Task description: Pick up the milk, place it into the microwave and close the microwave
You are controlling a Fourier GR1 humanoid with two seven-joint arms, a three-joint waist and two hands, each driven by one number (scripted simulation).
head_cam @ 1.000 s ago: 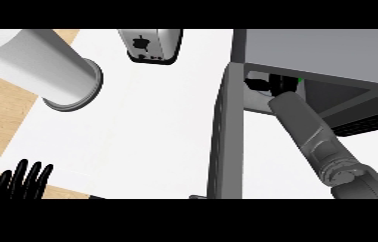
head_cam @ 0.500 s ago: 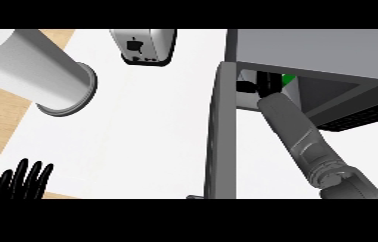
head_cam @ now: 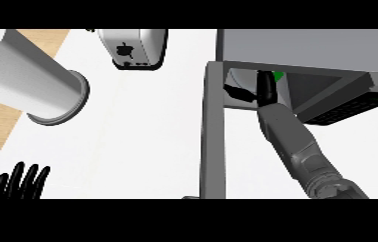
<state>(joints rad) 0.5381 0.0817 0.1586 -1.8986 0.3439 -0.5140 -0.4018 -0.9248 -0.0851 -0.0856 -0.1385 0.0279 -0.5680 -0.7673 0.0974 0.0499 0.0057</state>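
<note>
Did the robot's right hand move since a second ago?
Yes. The right hand has drawn back a little toward the microwave's opening.

white counter (head_cam: 148, 136), toaster (head_cam: 134, 48), perhaps wooden floor (head_cam: 44, 38)

No readable text — none anywhere (toaster (head_cam: 133, 48) included)

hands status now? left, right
Left hand: open, resting at the lower left edge.
Right hand: inside the microwave; fingers cannot be told.
</note>
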